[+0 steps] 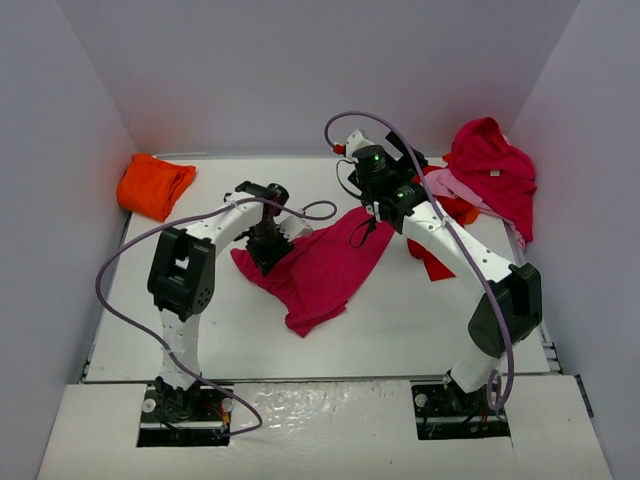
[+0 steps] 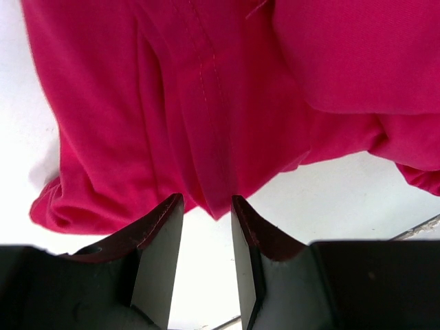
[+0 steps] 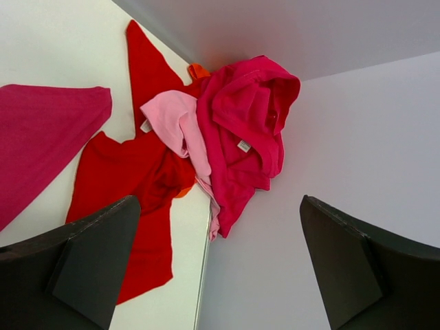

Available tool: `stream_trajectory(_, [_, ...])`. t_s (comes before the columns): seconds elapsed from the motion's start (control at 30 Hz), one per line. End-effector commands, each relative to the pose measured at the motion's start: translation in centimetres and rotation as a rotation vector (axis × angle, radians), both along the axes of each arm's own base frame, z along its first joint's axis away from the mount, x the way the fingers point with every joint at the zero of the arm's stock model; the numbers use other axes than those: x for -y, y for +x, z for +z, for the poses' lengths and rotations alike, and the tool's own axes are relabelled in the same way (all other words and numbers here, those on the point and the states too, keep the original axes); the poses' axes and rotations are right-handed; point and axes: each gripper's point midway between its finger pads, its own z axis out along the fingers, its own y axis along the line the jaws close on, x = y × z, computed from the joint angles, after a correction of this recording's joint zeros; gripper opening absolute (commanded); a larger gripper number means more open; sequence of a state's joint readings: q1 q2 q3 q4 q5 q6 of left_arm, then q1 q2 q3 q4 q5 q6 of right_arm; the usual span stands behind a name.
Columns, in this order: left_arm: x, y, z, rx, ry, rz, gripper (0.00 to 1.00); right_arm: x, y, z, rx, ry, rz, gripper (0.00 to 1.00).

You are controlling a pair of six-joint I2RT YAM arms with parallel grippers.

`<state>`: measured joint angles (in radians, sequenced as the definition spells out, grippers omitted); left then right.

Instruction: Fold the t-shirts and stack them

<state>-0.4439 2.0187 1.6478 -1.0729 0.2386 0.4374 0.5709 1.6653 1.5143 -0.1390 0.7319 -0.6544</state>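
Note:
A magenta t-shirt (image 1: 325, 270) lies crumpled mid-table. My left gripper (image 1: 268, 248) is down on its left edge. In the left wrist view, a bunched fold of this t-shirt (image 2: 206, 103) dips into the narrow gap at the tips of the left gripper (image 2: 207, 199), which is still slightly open. My right gripper (image 1: 405, 170) hangs wide open above the table with nothing in it (image 3: 220, 199). It faces a pile at the back right: a crimson t-shirt (image 3: 244, 117) on top, a light pink one (image 3: 175, 117) and a bright red one (image 3: 130, 179). An orange t-shirt (image 1: 153, 185) sits folded at the back left.
Grey walls close in the table (image 1: 420, 330) on the left, back and right. The pile (image 1: 495, 170) leans against the right wall and over the table's right edge. Purple cables loop from both arms.

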Motion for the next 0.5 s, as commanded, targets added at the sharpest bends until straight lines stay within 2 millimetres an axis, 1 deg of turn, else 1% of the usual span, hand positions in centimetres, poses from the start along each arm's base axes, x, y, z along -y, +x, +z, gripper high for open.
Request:
stream_trajectory(0.0, [0.0,0.2,1.1,-0.002,0.005,-0.009,0.31,0.0,-0.3,2.6,0.086,0.056,-0.011,1.0])
stream_trajectory(0.27, [-0.3,-0.4,-0.2,-0.064,0.032,-0.011,0.32,-0.1,-0.4,2.6,0.084,0.047,-0.011,1.0])
stream_trajectory(0.47, [-0.5,-0.5,0.1,-0.068,0.042,-0.007,0.32,0.1,-0.7,2.4,0.08,0.032,-0.016,1.0])
